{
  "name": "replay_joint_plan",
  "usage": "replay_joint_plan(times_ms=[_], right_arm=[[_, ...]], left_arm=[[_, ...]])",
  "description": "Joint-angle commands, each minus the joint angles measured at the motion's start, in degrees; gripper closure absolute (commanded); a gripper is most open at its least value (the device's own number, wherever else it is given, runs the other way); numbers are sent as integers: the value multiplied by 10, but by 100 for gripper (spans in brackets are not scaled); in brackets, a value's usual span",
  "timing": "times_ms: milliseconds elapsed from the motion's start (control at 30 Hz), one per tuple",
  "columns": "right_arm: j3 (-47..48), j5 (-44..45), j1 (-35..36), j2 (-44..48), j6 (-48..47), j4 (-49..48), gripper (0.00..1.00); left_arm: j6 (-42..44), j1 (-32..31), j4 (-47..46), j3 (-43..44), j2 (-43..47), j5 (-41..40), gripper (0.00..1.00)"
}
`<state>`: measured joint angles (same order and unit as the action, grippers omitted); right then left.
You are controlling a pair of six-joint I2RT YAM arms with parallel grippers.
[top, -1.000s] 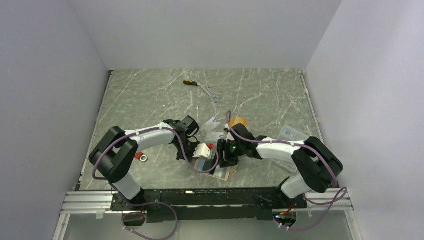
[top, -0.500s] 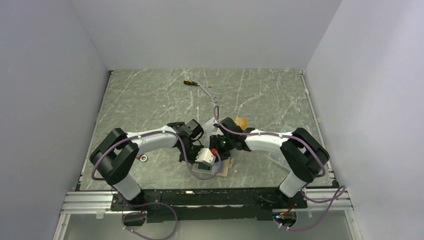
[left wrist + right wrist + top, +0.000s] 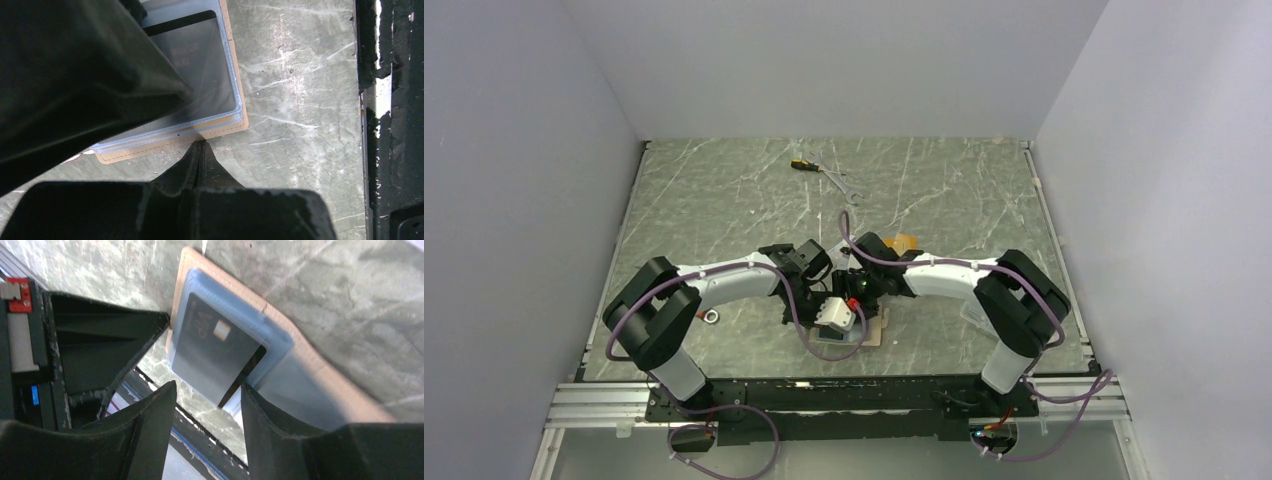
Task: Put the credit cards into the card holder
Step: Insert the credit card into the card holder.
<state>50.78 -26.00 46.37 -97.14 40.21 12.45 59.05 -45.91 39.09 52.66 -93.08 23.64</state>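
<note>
The tan card holder lies open near the table's front edge, its clear sleeves up. A black credit card sits in one sleeve, with a corner sticking out towards my right gripper. That gripper hangs open right over the holder, and the card's edge is just beyond its fingertips. My left gripper is shut, its tips touching the holder's stitched edge. The black card shows through the sleeve there too. An orange credit card lies behind the arms. The silver ones are mostly hidden.
A screwdriver and a wrench lie at the back of the table. A small metal ring rests beside the left arm. Both wrists crowd together over the holder. The black front rail runs close to it.
My right arm has shifted its gripper a little to the left over the holder. The left gripper has stayed shut at the holder's edge.
</note>
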Motion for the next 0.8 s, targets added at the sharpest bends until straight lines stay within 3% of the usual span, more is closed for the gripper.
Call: replay_joint_plan(times_ms=[0,200,400,467,767], right_arm=[[7,3,-11,60,-19,54,44],[-25,31,-49,187,-21,106,28],[-129,71,-65,316,13,125,11],[-161,83,-65,347,24,120,1],[-212,116,-64,321,42,50,0]], left_arm=[[3,-9,13,-26,5,11,100],[-4,4,25,-26,18,11,100],[-8,18,34,-23,25,26,100],[-7,19,36,-21,24,25,100],[-11,26,32,-19,40,35,100]])
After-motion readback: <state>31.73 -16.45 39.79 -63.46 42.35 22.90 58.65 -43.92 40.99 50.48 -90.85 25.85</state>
